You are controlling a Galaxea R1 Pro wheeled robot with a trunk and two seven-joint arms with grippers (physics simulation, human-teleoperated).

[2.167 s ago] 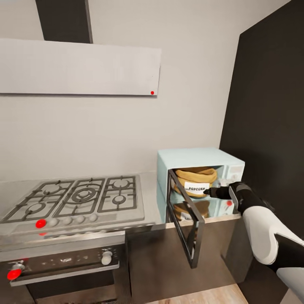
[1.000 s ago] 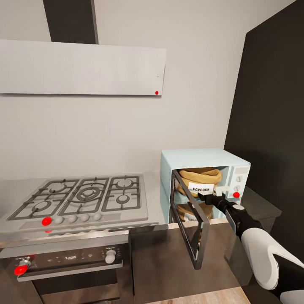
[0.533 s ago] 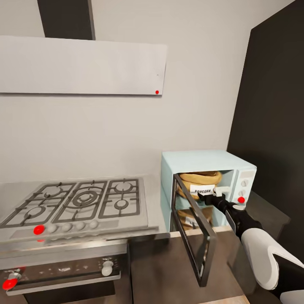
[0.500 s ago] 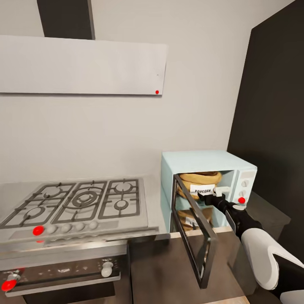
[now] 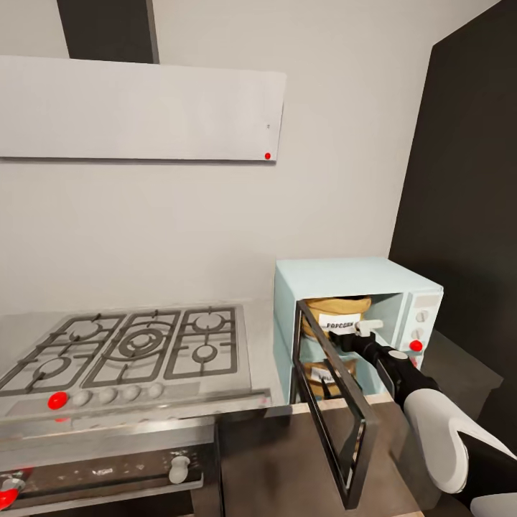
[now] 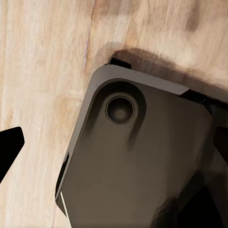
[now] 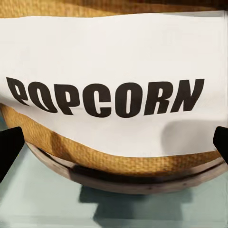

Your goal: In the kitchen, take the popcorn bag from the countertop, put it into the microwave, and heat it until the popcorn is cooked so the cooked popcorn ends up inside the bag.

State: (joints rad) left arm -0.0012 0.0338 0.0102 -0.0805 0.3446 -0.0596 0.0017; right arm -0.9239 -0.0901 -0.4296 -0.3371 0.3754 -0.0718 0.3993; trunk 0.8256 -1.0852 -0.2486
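I see the small pale blue boxy microwave in the lower right of the head view, standing on the grey metallic surface with its black-framed glass door swung wide open toward me. The tan burlap popcorn bag with its white POPCORN label sits inside the microwave cavity, upright, label facing out. A paler copy of it shows lower in the cavity; it looks like a reflection, though I cannot be sure.

My right tool is at the mouth of the cavity, just in front of the bag's label, on the end of the white and black right arm that comes up from the lower right corner. In the right wrist view the label spreads across most of the frame, with the burlap below it resting on a dark round plate rim over the pale blue floor. The tips of the two fingers show at the far edges of that view, spread wide and holding nothing.

In the left wrist view I see a dark grey rounded panel over a pale wooden floor; of my left tool two dark tips show at the left and right frame edges, spread wide open.

To the left of the microwave lies the steel gas hob with black grates, with a pale flat extractor hood above it on the wall
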